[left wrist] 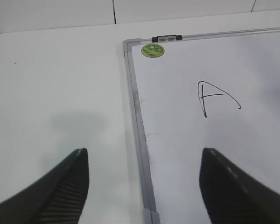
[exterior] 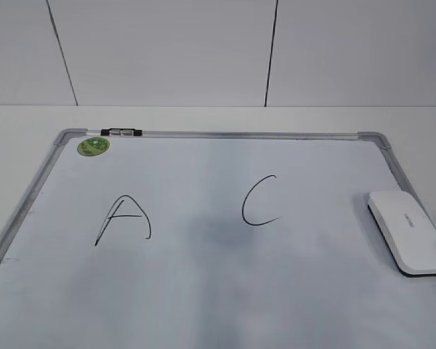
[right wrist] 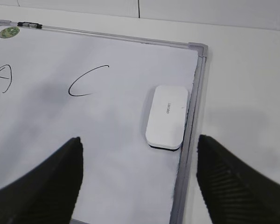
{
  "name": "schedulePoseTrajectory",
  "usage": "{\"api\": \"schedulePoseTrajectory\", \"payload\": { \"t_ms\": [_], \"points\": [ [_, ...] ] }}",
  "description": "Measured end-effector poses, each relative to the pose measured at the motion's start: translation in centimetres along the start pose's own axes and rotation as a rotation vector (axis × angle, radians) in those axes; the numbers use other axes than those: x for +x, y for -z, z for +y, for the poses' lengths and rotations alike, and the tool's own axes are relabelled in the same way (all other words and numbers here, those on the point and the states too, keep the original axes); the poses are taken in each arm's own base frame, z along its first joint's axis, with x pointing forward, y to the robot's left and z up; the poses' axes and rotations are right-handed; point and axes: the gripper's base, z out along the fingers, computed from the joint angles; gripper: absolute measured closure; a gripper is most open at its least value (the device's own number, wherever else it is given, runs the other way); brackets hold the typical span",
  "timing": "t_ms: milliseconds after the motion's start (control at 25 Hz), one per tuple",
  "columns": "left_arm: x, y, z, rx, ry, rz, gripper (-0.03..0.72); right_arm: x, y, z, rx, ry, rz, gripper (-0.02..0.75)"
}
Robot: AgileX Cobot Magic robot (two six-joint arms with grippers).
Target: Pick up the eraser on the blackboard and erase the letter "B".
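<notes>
Currently, blackboard (exterior: 203,291): lying flat on the white counter (left wrist: 56,84), showing "A" (exterior: 123,218) and "C" (exterior: 260,201); no "B" showing between them.
Eraser (right wrist: 167,116): resting on the board, beside its right frame.
Left gripper (left wrist: 142,186): hanging wide open, holding nothing.
Right gripper (right wrist: 137,182): hovering wide open, empty, high up and well short of the eraser.

Exterior view slants down at the blackboard (exterior: 203,291); both wrist views share it.
</notes>
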Motion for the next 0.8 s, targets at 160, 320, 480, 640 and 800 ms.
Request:
{"api": "schedulePoseTrajectory", "payload": {
  "t_ms": [160, 320, 480, 640, 800],
  "points": [
    [1.2, 0.6, 0.0, 0.000, -0.003, -0.002, 0.148, 1.4, 0.6, -0.1, 0.032, 0.026, -0.014, 0.143],
    [2.1, 0.5, 0.1, -0.004, -0.005, 0.033, 0.149, 2.8, 0.5, 0.0, 0.037, 0.032, -0.009, 0.143],
    [2.2, 0.4, 0.1, -0.004, -0.005, 0.046, 0.149, 3.8, 0.4, 0.0, 0.038, 0.035, 0.008, 0.143],
    [2.2, 0.4, 0.1, -0.004, -0.005, 0.046, 0.165, 4.1, 0.3, 0.0, 0.043, 0.038, 0.017, 0.143],
    [2.2, 0.4, 0.1, -0.004, -0.005, 0.046, 0.206, 4.7, 0.1, 0.1, 0.029, 0.017, 0.051, 0.143]
  ]
}}
